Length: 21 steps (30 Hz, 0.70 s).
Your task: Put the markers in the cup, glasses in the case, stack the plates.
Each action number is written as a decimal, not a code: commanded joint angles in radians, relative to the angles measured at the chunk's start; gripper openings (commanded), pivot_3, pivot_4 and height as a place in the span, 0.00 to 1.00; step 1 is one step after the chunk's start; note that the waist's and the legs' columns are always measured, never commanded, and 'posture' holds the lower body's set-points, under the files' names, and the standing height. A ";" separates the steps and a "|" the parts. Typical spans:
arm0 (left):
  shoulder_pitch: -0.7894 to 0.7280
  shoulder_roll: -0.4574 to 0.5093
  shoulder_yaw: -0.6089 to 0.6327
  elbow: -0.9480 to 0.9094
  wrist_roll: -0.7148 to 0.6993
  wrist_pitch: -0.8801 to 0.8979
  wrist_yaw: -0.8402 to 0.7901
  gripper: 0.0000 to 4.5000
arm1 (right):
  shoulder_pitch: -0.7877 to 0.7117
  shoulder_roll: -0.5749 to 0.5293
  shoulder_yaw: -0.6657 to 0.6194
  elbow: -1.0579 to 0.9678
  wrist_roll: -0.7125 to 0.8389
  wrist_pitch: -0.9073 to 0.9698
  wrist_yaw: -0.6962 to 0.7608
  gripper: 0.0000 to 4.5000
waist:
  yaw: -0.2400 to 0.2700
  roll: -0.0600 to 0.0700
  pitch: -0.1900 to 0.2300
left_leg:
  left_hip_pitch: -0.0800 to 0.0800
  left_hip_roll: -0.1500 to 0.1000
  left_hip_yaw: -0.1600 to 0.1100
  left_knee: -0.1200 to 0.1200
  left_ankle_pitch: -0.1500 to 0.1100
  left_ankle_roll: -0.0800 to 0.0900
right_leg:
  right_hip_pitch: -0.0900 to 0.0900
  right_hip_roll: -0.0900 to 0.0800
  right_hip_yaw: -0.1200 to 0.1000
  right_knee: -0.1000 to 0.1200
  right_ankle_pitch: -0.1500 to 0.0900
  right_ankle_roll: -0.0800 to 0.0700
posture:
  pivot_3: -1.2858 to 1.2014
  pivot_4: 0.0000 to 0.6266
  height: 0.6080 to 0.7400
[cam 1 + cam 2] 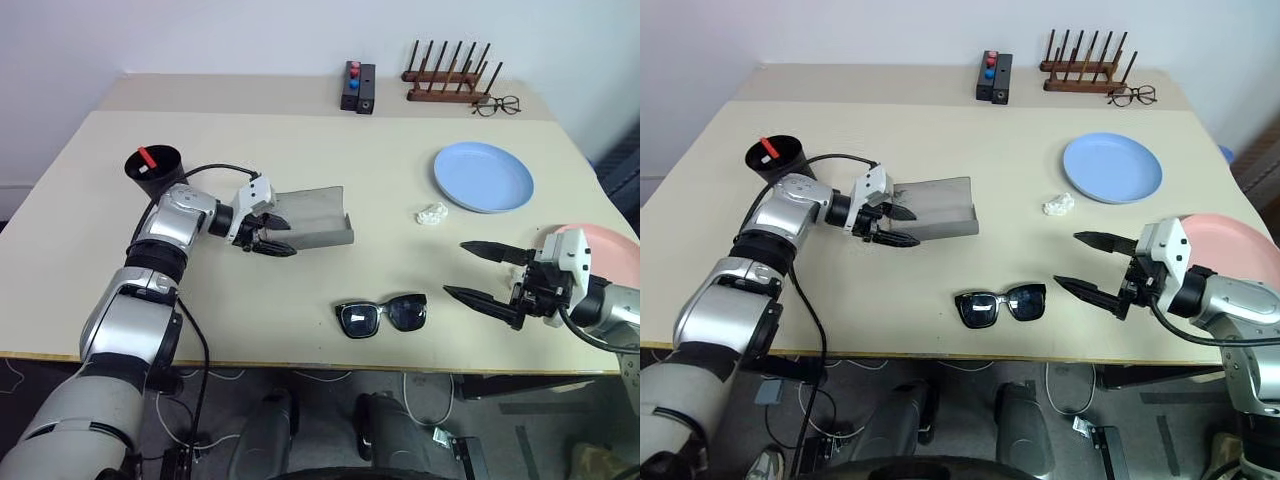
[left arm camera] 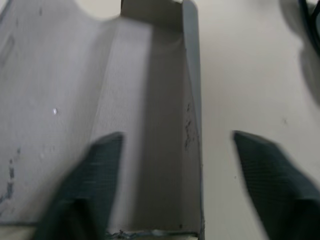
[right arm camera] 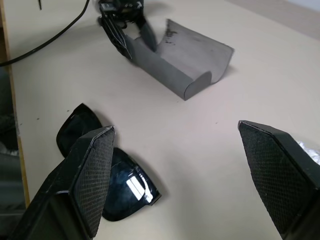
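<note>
Our left gripper straddles the near wall of the open grey case at its end, 1 finger inside the trough and 1 outside, jaws not yet pressed together, so nothing is grasped; we judge this steadies the case for loading. The case lies open at mid-table, lid flat behind. Our right gripper hovers wide apart and empty near the front edge, aimed at the black sunglasses, which lie folded just beside it, well apart from the case.

The black cup stands behind our left arm with a red-ended marker already in it. The blue plate sits far right; the pink plate lies behind our right wrist. A crumpled white scrap lies off the path between sunglasses and case.
</note>
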 commanded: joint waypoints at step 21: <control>0.000 0.054 0.007 -0.062 0.033 -0.123 -0.200 0.01 | 0.021 0.007 -0.034 -0.072 0.028 -0.004 -0.065 0.90 | -0.002 0.000 0.000 | 0.000 0.000 0.001 0.000 0.000 0.000 | 0.000 0.000 0.000 0.000 0.000 0.000 | 0.52 0.24 1.00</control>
